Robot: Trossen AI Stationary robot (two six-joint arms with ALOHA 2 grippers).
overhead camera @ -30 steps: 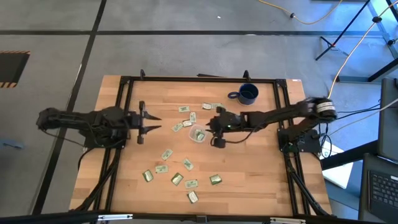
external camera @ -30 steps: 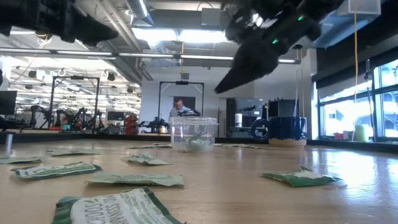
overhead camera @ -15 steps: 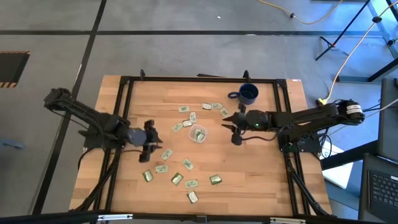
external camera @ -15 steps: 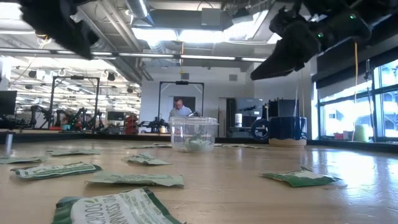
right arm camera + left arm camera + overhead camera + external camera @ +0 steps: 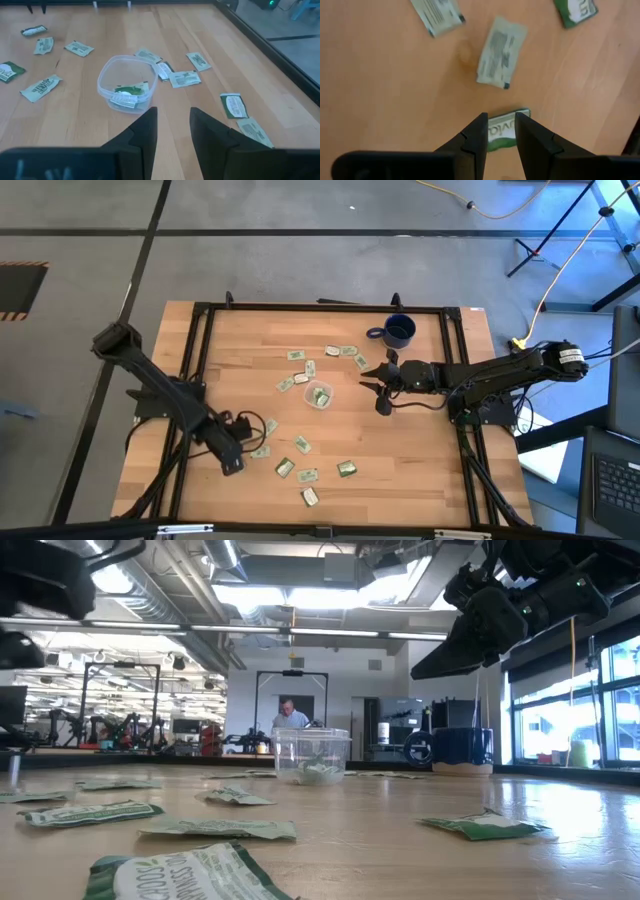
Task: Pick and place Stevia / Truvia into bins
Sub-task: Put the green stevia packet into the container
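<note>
Several small pale green and white sachets [image 5: 300, 445] lie flat on the wooden table, around and nearer than the clear plastic cup [image 5: 318, 395]. The cup stands upright mid-table with a few sachets [image 5: 127, 97] inside. My left gripper [image 5: 243, 448] points down over the near-left sachets. In its wrist view its fingers [image 5: 500, 120] are narrowly open above a green sachet [image 5: 501, 131], with no touch showing. My right gripper [image 5: 366, 378] hovers right of the cup, raised and open [image 5: 173, 112], holding nothing.
A dark blue mug [image 5: 398, 331] stands at the far right of the table, behind my right arm. A black frame rail [image 5: 320, 307] runs round the table edge. In the low view a person [image 5: 290, 715] shows far off in the room behind the cup [image 5: 312, 755].
My left arm has swung from the table's left middle toward the near edge, lowered and tipped its gripper down over the near-left sachets. My right gripper has drawn back from above the cup toward the right edge and risen. The sachets and the cup have stayed put.
</note>
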